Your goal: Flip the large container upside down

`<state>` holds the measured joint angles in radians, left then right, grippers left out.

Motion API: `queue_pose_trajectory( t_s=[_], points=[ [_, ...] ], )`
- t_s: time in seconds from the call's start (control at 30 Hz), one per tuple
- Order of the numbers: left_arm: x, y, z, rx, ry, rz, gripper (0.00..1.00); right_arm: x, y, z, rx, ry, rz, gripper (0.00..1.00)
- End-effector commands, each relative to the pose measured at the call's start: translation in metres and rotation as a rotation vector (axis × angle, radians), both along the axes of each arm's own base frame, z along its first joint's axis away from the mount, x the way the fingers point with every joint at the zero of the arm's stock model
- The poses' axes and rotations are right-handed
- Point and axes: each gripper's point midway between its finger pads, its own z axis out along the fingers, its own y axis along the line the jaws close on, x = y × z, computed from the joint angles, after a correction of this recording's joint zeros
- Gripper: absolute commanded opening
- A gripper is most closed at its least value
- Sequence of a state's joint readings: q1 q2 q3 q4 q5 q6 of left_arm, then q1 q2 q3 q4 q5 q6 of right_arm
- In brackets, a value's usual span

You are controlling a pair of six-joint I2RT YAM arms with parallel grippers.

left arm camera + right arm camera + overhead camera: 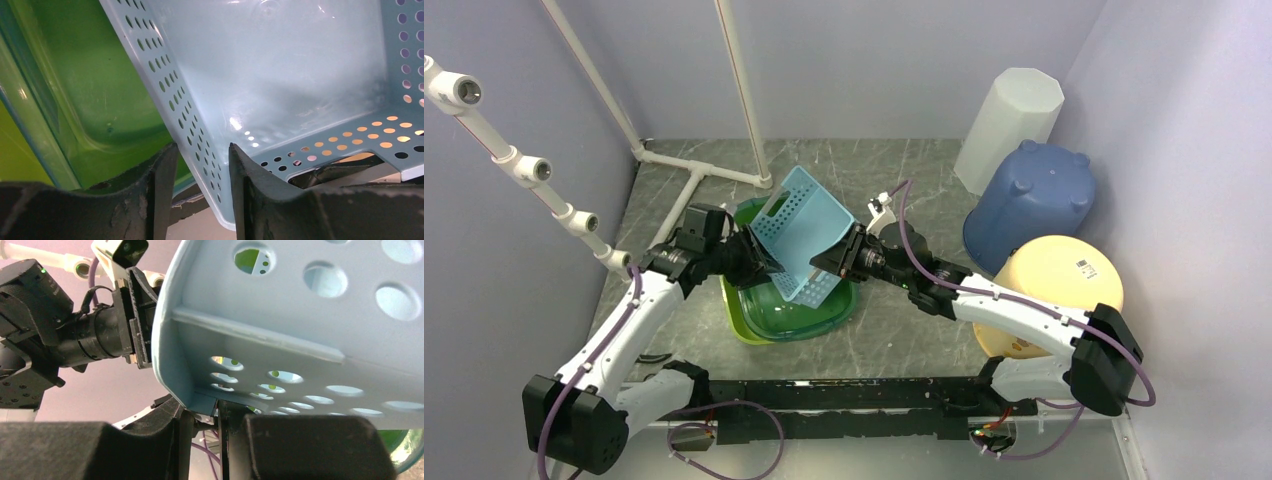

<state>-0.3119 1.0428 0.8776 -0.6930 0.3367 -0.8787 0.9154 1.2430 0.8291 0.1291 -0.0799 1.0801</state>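
Large container [799, 235]: where is it now, Mira?

Between the two arms, Tomas, near the middle of the table [894, 335]. It is the light blue basket with many round holes. It is tilted on its edge, and its open side faces the left arm.

Is it lying on something?

Its low edge is over the green tub [829, 315], which sits inside a lime tub [736, 322]. I cannot tell if the edge touches the green one.

What does the left gripper [202, 150] do?

Its jaws stand apart, one on each side of a perforated side wall. A thin strip of green shows between the outer finger and the wall (so that finger is not pressing there).

And the right gripper [200, 407]?

It is closed on the rim at the low corner on the opposite side. The plastic is pinched between its two fingers.

What else is on the table?

A white pipe frame stands on the left, close to the container. Everything else is on the right side, well apart from the container. A dark blue bucket [1029, 205] is there with its bottom up. A white bin [1009, 120] is behind it, against the wall. A pale yellow tub [1064, 275] lies in front of it, just beside the right arm.
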Motion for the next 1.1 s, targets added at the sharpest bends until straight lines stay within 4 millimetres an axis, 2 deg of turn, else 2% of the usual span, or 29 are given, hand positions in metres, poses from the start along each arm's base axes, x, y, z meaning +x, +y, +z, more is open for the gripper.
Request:
queue_pose_trajectory(
  t_s=[0.0, 0.13, 0.23, 0.37, 0.5, 0.67, 0.83, 0.9, 1.07],
  points=[
    [-0.006, -0.003, -0.008, 0.001, 0.022, -0.04, 0.49, 0.008, 0.007, 0.052, 0.11, -0.086, -0.012, 0.14],
    [-0.008, 0.0, -0.011, 0.014, 0.031, -0.031, 0.57, 0.007, 0.007, 0.05, 0.095, -0.079, -0.013, 0.14],
    [-0.007, 0.005, -0.011, 0.036, 0.029, -0.009, 0.59, 0.008, 0.006, 0.048, 0.087, -0.075, -0.013, 0.14],
    [-0.002, 0.008, -0.013, 0.051, 0.035, 0.024, 0.58, 0.006, 0.007, 0.05, 0.09, -0.081, -0.002, 0.14],
    [0.005, -0.002, -0.015, 0.01, 0.04, 0.004, 0.54, 0.007, 0.008, 0.05, 0.078, -0.083, 0.0, 0.16],
    [0.005, -0.002, -0.019, 0.038, 0.054, -0.016, 0.45, 0.011, 0.01, 0.046, 0.07, -0.071, -0.014, 0.17],
    [0.003, -0.005, -0.02, 0.02, 0.05, -0.02, 0.25, 0.017, 0.013, 0.045, 0.078, -0.055, -0.038, 0.22],
    [0.002, -0.007, -0.021, 0.01, 0.052, -0.027, 0.2, 0.019, 0.014, 0.044, 0.08, -0.045, -0.052, 0.27],
    [0.001, -0.008, -0.021, 0.006, 0.055, -0.027, 0.17, 0.028, 0.008, 0.042, 0.084, -0.032, -0.124, 0.33]
  ],
)
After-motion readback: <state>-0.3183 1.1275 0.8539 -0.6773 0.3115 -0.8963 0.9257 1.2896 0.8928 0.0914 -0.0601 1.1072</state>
